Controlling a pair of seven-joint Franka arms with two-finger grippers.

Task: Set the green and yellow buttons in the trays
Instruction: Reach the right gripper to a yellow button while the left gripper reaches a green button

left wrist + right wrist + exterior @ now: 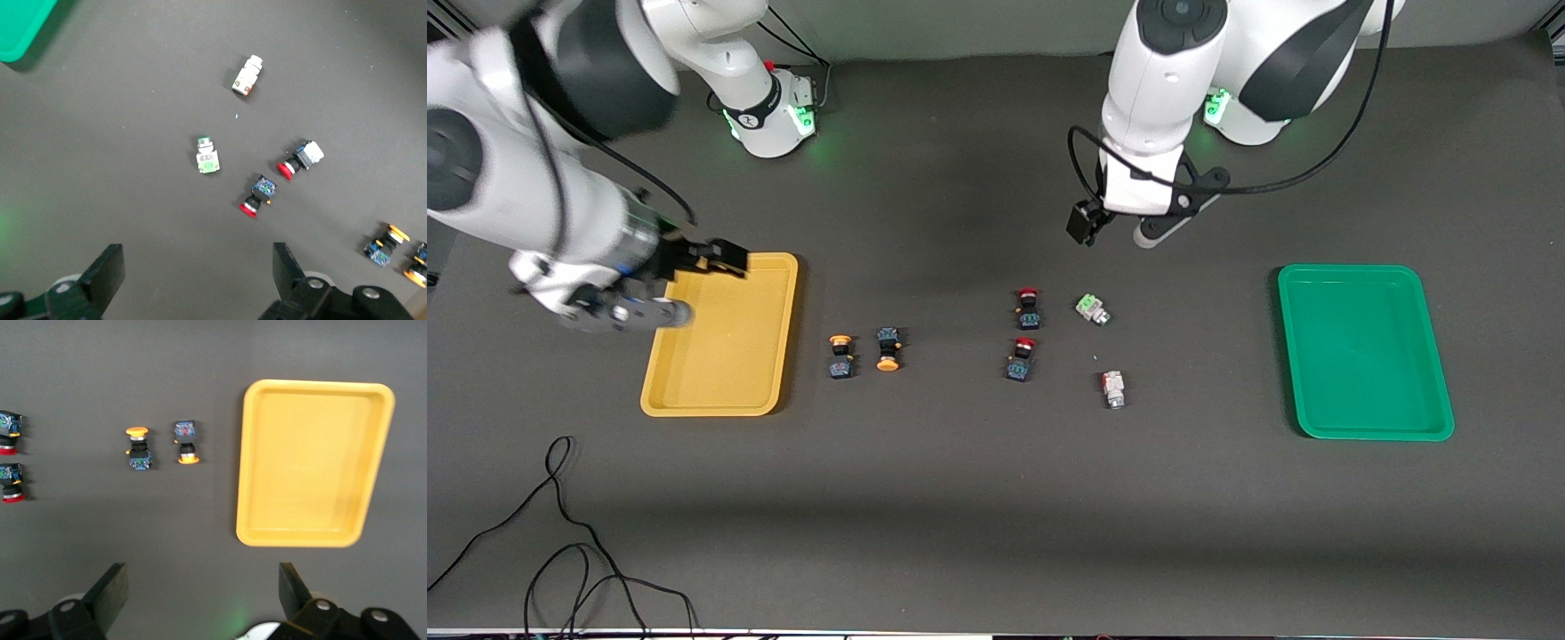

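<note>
Two orange-yellow capped buttons (840, 356) (887, 348) lie beside the yellow tray (720, 356). A green-topped white button (1092, 309) and an orange-marked white button (1112, 388) lie toward the green tray (1360, 351). My right gripper (667, 313) hangs open and empty over the yellow tray's edge; its wrist view (203, 597) shows the tray (307, 539) and both yellow buttons (138, 449) (186, 441). My left gripper (1152, 233) hangs open and empty over bare table, above the white buttons (207, 155) (247, 75) in its wrist view (198, 280).
Two red-capped dark buttons (1028, 308) (1021, 359) lie between the yellow pair and the white pair. A black cable (560, 533) loops on the table nearest the front camera at the right arm's end. Both arm bases stand along the table's top edge.
</note>
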